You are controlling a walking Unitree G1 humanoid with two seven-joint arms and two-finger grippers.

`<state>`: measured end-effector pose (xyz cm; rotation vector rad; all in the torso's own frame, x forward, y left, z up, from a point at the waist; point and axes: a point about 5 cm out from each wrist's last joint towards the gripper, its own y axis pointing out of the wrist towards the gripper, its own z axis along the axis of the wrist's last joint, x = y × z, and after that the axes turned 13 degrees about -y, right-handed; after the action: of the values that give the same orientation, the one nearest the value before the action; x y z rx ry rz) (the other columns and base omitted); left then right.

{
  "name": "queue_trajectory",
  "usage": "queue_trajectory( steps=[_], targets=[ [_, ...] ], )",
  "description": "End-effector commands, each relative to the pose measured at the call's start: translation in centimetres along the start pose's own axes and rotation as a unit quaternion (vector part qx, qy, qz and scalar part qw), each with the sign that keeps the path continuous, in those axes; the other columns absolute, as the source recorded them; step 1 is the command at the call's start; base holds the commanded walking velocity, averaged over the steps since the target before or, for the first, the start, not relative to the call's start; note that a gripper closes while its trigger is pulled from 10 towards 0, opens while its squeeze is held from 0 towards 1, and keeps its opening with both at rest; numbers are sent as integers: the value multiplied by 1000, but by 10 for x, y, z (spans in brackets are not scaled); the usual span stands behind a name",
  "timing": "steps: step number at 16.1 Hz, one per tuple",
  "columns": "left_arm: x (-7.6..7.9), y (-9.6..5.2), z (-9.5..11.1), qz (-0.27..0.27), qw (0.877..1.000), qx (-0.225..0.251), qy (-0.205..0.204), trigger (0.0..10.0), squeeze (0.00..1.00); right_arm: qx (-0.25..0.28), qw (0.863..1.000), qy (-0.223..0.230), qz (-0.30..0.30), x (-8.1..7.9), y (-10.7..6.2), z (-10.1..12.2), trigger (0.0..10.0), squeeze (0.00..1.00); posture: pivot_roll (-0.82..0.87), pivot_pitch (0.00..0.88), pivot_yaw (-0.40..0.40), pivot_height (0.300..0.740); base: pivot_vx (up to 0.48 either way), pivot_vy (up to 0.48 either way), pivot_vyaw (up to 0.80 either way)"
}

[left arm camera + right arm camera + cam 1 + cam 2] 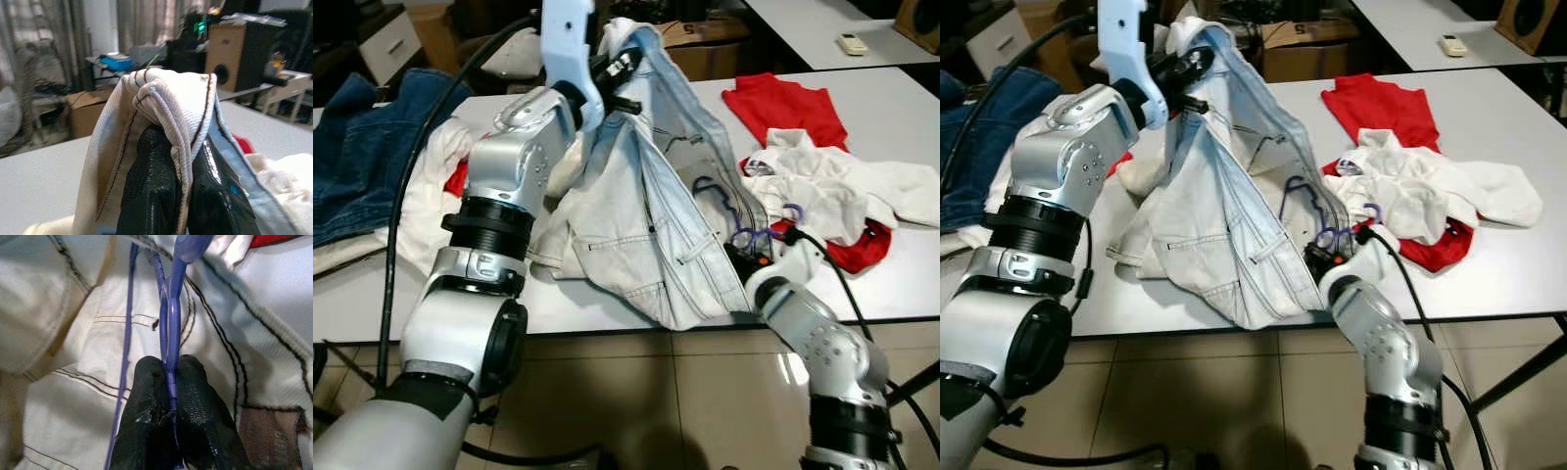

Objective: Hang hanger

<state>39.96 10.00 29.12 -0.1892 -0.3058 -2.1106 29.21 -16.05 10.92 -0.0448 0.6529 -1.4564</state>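
Observation:
A pale, washed-out denim jacket [646, 215] is lifted off the white table [901, 274]. My left gripper [181, 196] is raised above the table and shut on a fold of the jacket's cloth [166, 103] near its top. A purple hanger [168, 328] lies against the jacket's inner side, its hook [759, 235] by the jacket's right edge. My right gripper [170, 406] sits low at the table's front edge, shut on the hanger's thin purple bar. The right arm [813, 333] reaches up from below the table edge.
A red garment [783, 103] and a white garment [832, 186] lie on the table's right half. Dark blue jeans [362, 147] and white cloth [431, 196] are piled at the left. A black cable [406, 196] runs along my left arm. Boxes stand behind.

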Motion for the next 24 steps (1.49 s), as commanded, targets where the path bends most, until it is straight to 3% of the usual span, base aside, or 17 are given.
queue_trajectory(
  steps=[1, 2, 3, 4, 6, 9, 11, 13, 15, 17, 19, 20, 21, 22, 23, 24],
  targets=[
    [-16, -7, 38, 37, 996, 67, 41, 0, 0, -46, 998, 0, -42, 23, -7, -16, 10000, 0, 4, 0, 111, 740, 0, 0, 0],
    [-30, -11, 36, 62, 994, 60, 61, 0, 0, -31, 998, 8, -45, 29, -13, -7, 10000, 0, -3, 0, 104, 740, 0, 0, 0],
    [-35, -12, 34, 69, 994, 58, 65, 0, 0, -27, 999, 9, -43, 30, -14, -4, 10000, 0, -3, 0, 104, 740, 0, 0, 0],
    [-55, -19, 22, 106, 991, 37, 66, 0, 0, -8, 1000, 6, -26, 28, -23, 10, 10000, 0, -7, 0, 97, 740, 0, 0, 0],
    [-88, -37, -12, 170, 980, -27, 103, 0, 0, 34, 999, 4, 40, 12, -40, 41, 10000, 0, -16, 0, 83, 740, 0, 0, 0],
    [-112, -64, -73, 213, 963, -125, 110, 0, 0, 92, 991, -24, 89, -1, -60, 87, 10000, 0, -40, 0, 66, 740, 0, 0, 0],
    [-113, -73, -101, 211, 958, -164, 106, 0, 0, 127, 987, -30, 95, -3, -72, 111, 10000, 0, -50, 0, 65, 740, 0, 0, 0],
    [-101, -80, -139, 175, 956, -212, 99, 0, 0, 162, 978, -24, 130, -14, -83, 137, 10000, 0, -54, 0, 64, 740, 0, 0, 0],
    [-93, -80, -152, 158, 957, -225, 92, 0, 0, 161, 975, -26, 150, -20, -84, 141, 10000, 0, -55, 0, 62, 740, 0, 0, 0],
    [-77, -82, -175, 107, 959, -251, 77, 0, 0, 155, 974, -15, 167, -27, -84, 144, 10000, 0, -53, 0, 60, 740, 0, 0, 0],
    [-65, -91, -201, 73, 955, -280, 67, 0, 0, 146, 974, -5, 171, -30, -84, 151, 10000, 0, -55, 0, 59, 740, 0, 0, 0],
    [-58, -96, -211, 46, 953, -294, 55, 510, 0, 145, 974, -9, 172, -31, -84, 153, 10000, 0, -57, 0, 59, 740, 0, 0, 0],
    [-57, -98, -214, 39, 953, -297, 47, 8471, 0, 143, 975, -10, 172, -31, -85, 153, 10000, 0, -58, 0, 58, 740, 0, 0, 0],
    [-54, -98, -214, 21, 957, -288, 8, 10000, 0, 137, 975, -17, 174, -32, -85, 153, 10000, 0, -64, 0, 60, 740, 0, 0, 0],
    [-53, -98, -206, -8, 965, -262, -23, 10000, 1000, 124, 977, -34, 169, -33, -82, 151, 10000, 0, -63, 0, 62, 740, 0, 0, 0],
    [-54, -99, -198, -27, 969, -243, -26, 10000, 1000, 116, 978, -44, 167, -34, -81, 150, 10000, 0, -61, 0, 63, 740, 0, 0, 0]
  ],
)
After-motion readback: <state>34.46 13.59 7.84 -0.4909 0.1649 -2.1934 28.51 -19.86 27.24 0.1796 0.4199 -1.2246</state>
